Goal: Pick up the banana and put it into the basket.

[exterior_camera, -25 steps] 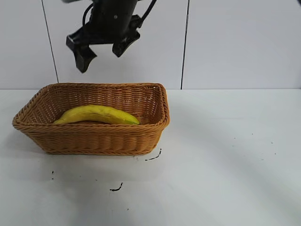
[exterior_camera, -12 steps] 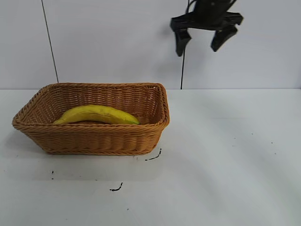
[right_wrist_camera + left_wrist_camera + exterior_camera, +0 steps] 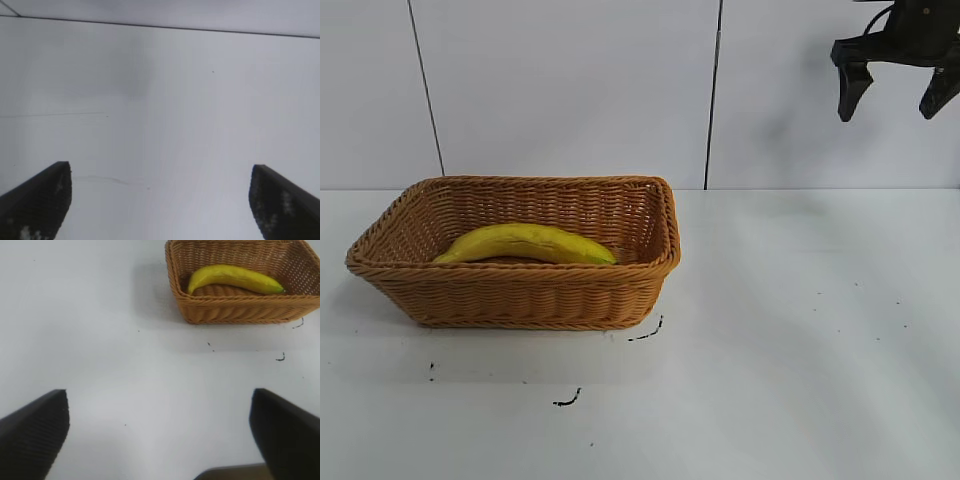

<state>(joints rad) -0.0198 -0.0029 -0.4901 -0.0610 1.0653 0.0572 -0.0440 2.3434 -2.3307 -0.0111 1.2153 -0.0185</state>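
The banana (image 3: 525, 243) is lying lengthwise inside the basket (image 3: 520, 297), which is sitting on the white desk (image 3: 800, 340) toward its left side; the placement step is, by this evidence, already accomplished. The right tool (image 3: 892, 88) is hanging high at the upper right of the exterior view, well apart from the basket, its fingers spread apart and carrying nothing. The left tool (image 3: 160, 435) is looking down on bare desk from its wrist view, fingers also spread wide and empty, with basket and banana in the distance. Judged next requirement: nothing beyond parking both arms clear; no regrasp is appearing necessary
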